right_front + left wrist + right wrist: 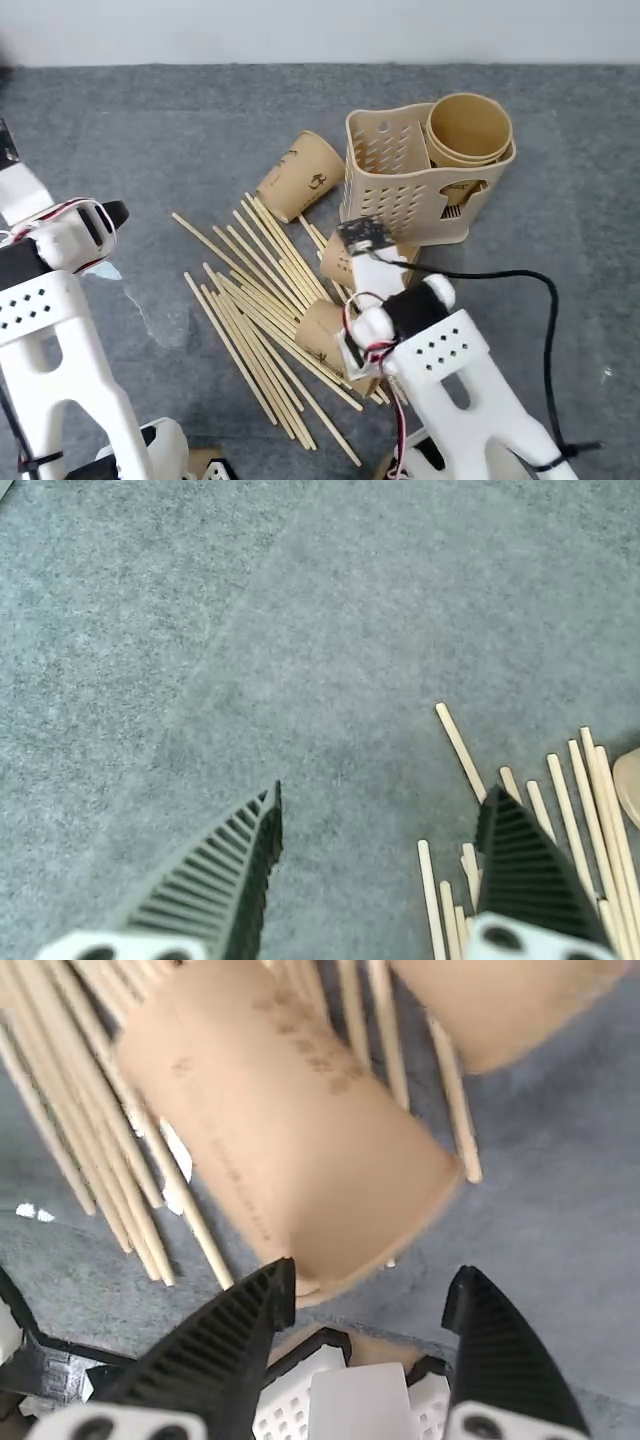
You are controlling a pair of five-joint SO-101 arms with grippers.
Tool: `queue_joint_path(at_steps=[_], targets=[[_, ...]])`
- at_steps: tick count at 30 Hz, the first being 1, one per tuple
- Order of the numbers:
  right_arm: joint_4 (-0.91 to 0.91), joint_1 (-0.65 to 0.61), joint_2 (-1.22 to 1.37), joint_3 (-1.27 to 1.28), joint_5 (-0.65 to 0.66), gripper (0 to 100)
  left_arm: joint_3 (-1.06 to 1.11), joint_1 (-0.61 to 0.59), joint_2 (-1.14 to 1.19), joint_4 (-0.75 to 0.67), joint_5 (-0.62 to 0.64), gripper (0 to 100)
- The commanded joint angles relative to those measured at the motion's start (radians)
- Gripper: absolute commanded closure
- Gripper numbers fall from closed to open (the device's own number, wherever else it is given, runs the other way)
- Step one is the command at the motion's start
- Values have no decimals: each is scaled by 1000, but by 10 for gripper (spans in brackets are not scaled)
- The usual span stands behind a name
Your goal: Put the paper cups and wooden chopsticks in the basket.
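A beige perforated basket (410,185) stands at the back with paper cups (470,128) nested in one compartment. One paper cup (300,175) lies on its side to the basket's left. Wooden chopsticks (262,300) are strewn across the grey mat. Two more cups (322,335) (338,262) lie on them beside the right arm (405,312). My right gripper (375,1272) is open, close over the rim end of a lying cup (290,1150), with another cup (500,1000) beyond it. My left gripper (380,815) is open over bare mat, with chopstick ends (585,800) beside one finger.
Both white arm bases (50,380) (480,400) stand at the table's near edge. A black cable (545,330) loops to the right of the right arm. Bare grey mat lies on the far left and right of the basket.
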Motion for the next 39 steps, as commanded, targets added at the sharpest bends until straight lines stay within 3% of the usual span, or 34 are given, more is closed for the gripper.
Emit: queue_joint_path(at_steps=[1, 7, 12, 16, 26, 32, 39], targets=[[-45, -65, 68, -3, -48, 740, -4, -2, -28, -14, -5, 706], [-110, -73, 295, -29, -68, 744, 28, -3, -29, -20, -8, 706], [-93, -76, 335, -103, -55, 863, 28, -3, -29, -21, -8, 706], [-48, -76, 300, -147, 0, 998, 33, -5, -29, -48, -8, 706], [-12, -73, 12, -150, 21, 991, 33, -5, -29, -44, -8, 706], [-12, -51, -196, -150, 198, 991, 33, -5, -29, -41, -8, 706], [-12, 188, -326, -253, 575, 991, 33, -5, -29, -40, -5, 706]])
